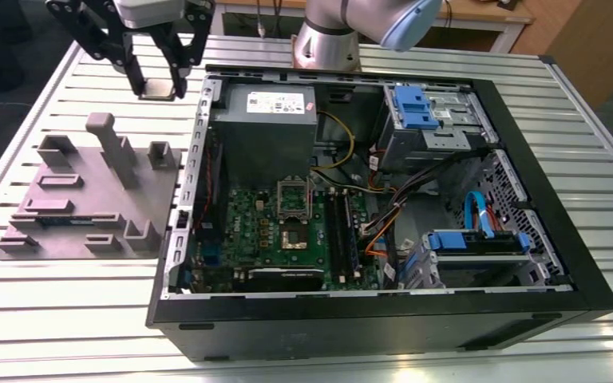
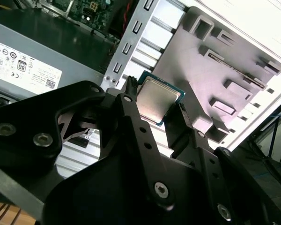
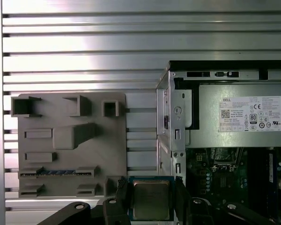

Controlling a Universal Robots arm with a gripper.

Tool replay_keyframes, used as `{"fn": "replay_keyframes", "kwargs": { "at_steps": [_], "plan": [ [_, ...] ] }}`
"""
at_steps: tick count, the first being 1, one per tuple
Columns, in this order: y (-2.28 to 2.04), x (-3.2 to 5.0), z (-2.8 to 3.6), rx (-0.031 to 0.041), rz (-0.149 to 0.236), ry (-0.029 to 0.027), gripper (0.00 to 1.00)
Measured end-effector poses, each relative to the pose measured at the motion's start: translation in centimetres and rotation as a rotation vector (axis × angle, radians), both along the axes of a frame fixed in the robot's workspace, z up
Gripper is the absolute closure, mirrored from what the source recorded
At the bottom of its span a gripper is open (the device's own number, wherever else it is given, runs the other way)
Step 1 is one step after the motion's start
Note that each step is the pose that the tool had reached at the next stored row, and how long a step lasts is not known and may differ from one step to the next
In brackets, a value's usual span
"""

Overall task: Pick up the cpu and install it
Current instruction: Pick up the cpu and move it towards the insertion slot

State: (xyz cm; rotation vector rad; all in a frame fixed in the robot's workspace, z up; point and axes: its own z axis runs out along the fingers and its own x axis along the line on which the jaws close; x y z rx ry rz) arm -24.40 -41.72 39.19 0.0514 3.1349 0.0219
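Cpu (image 2: 158, 101) sits clamped by its edges in the hand (image 1: 160, 89), above the worktop (image 1: 29, 319) at the exterior view's far left, between fixture (image 1: 83, 199) and case (image 1: 392, 319). The carry likely wants a level chip, firm grip and clearance over the case wall.

**CPU clamped in the end effector, clear of the desk**

The cpu (image 2: 157, 101) is a small flat square chip with a shiny silver-grey metal lid. A thin blue-green board edge shows as a rim around the lid. The black fingers (image 2: 131, 101) of the end effector (image 2: 155, 103) pinch it by two opposite edges, with the metal face turned toward both wrist views. In the exterior view it hangs roughly level above the slatted desk (image 1: 41, 88). It is just outside the computer case (image 1: 392, 319), beside the corner with the grey power supply (image 1: 269, 120). It is well apart from the motherboard socket (image 1: 291, 231).
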Motion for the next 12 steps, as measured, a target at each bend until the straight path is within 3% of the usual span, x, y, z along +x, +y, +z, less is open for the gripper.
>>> {"fn": "replay_keyframes", "kwargs": {
  "at_steps": [4, 12],
  "plan": [
    [0.00, 0.51, 0.00, -0.0001, 0.000, 0.0001, 0.52],
    [0.00, 0.53, 0.00, -0.0001, 0.000, 0.0000, 0.52]
  ]
}}
